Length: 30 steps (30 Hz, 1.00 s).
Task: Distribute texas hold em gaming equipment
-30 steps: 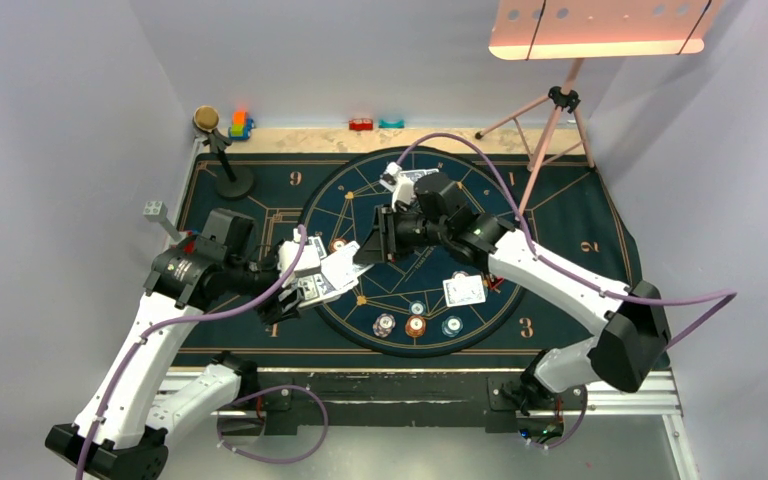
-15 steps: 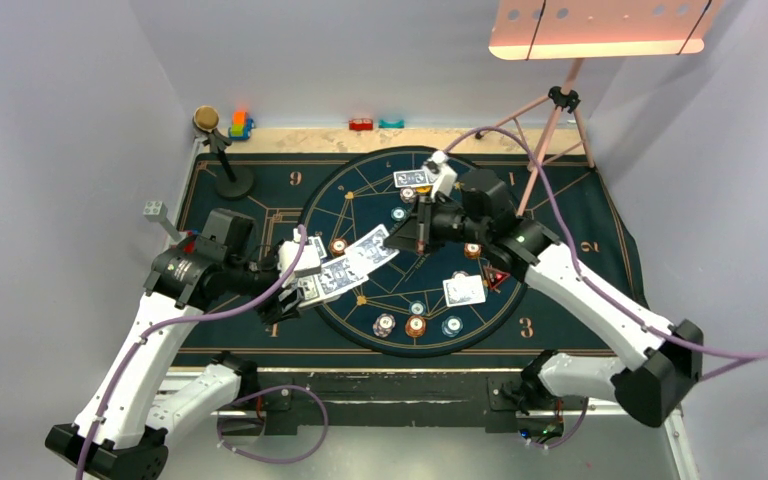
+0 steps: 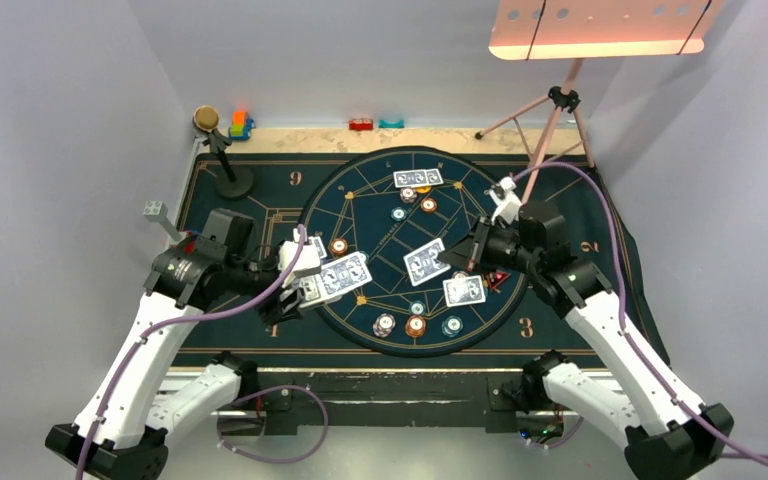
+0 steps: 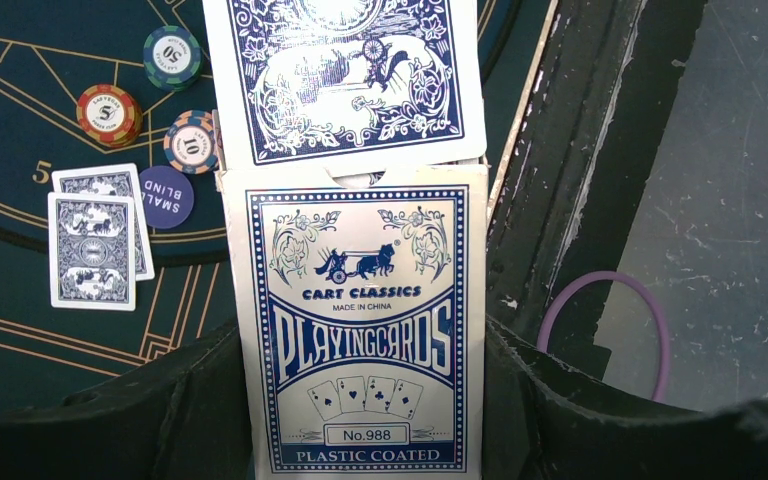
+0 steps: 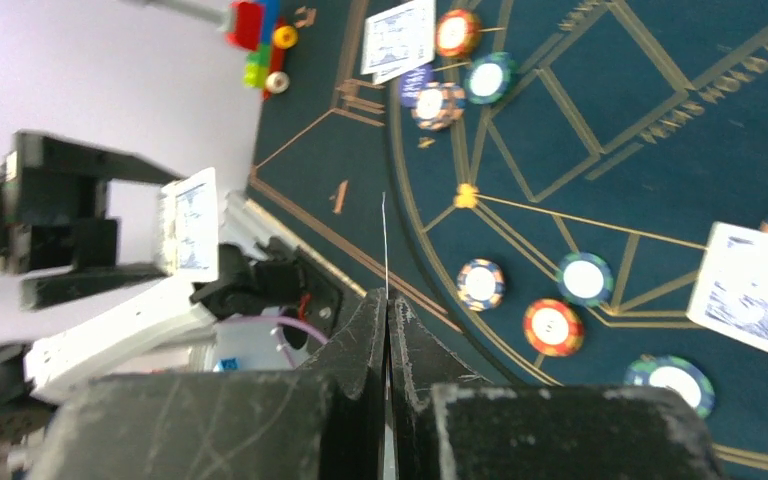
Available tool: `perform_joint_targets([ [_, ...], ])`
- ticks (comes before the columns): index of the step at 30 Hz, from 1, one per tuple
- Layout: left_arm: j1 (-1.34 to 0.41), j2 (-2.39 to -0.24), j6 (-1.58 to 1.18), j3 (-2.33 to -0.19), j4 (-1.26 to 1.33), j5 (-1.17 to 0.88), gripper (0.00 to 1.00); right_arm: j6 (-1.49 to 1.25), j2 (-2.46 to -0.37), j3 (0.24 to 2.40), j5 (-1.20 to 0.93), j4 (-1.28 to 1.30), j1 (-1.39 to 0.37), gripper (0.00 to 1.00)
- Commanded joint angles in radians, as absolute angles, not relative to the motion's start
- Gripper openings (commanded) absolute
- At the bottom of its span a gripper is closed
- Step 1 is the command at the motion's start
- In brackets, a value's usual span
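My left gripper point(image 3: 298, 290) is shut on a blue-white playing-card box point(image 4: 360, 330), its fingers either side of it point(image 4: 365, 400). One blue-backed card point(image 4: 345, 75) sticks out of the box top. My right gripper point(image 3: 465, 258) is shut on a single card point(image 3: 426, 262) and holds it above the mat's middle. In the right wrist view that card shows edge-on point(image 5: 384, 250) between the closed jaws point(image 5: 388, 300). Dealt card pairs lie at the far side point(image 3: 417, 178) and the left, and a single card at the lower right point(image 3: 464, 290). Chips point(image 3: 415, 325) and a small-blind button point(image 4: 165, 197) lie by them.
The round dark-blue mat point(image 3: 370, 190) lies on a larger rectangular mat. A small stand point(image 3: 222, 160) is at the back left, toy blocks point(image 3: 240, 125) along the back edge, and a lamp tripod point(image 3: 550, 120) at the back right. The table's black front rail point(image 4: 560, 200) is close to my left gripper.
My right gripper drew a card off the box in my left gripper and carried it right, across the mat towards the lower-right card. The left arm held still.
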<state>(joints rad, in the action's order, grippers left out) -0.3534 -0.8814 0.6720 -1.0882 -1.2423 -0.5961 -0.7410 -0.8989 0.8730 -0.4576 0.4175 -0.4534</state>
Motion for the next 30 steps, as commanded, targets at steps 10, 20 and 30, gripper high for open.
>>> perform_joint_targets([
  [10, -0.347, -0.863, 0.67, -1.097, -1.234, -0.675, 0.0, -0.769, -0.878, 0.595, -0.113, 0.547, -0.317, 0.0],
  [20, -0.347, -0.859, 0.673, -1.096, -1.242, -0.675, 0.0, -0.8, -0.878, 0.583, 0.061, 0.621, -0.299, 0.37],
  [30, -0.347, -0.881, 0.67, -1.114, -1.239, -0.685, 0.0, -0.714, -0.862, 0.823, -0.085, 0.648, -0.321, 0.87],
])
